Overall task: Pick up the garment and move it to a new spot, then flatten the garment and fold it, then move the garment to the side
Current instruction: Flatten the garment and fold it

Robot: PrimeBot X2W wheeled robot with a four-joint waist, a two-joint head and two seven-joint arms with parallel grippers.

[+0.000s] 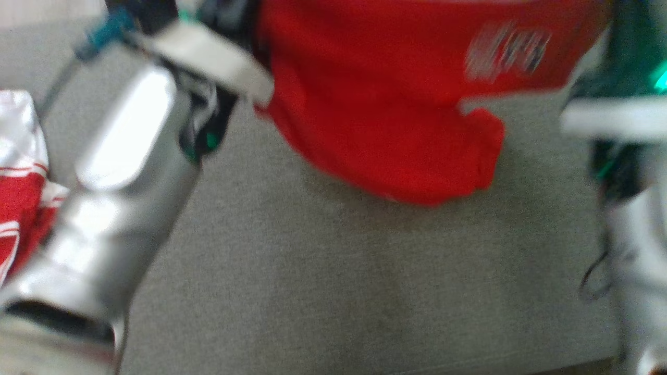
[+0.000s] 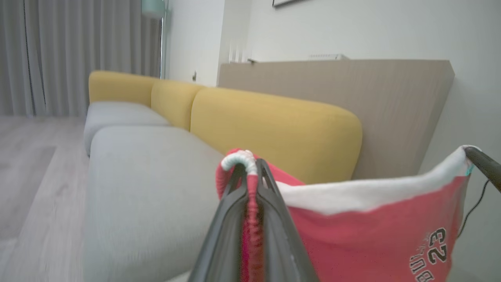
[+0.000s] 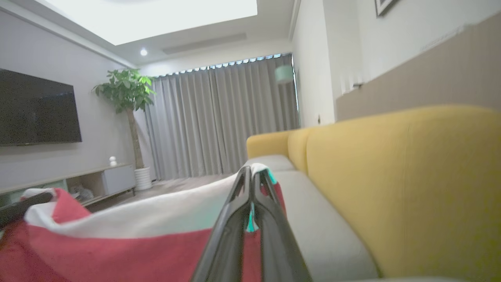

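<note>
Garment [image 1: 375,104] hangs stretched between left hand [image 2: 250,167] and right hand [image 3: 253,173], both clamped.

Grey sofa seat [image 1: 338,271] spans head view; white-and-red cloth [image 1: 21,172] at 9 o'clock edge. Left wrist view: yellow backrest [image 2: 274,129] centre, beige wall panel [image 2: 352,82] at 1 o'clock. Right wrist view: grey curtains [image 3: 219,117] centre, television [image 3: 37,107] at 9 o'clock, potted plant [image 3: 125,92] at 10 o'clock, low cabinet [image 3: 98,180] at 8 o'clock.

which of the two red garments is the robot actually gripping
The red jersey printed with 23, stretched by its white edge between both arms' shut jaws. The other red-and-white garment lies crumpled on the grey sofa seat, ungripped.
</note>
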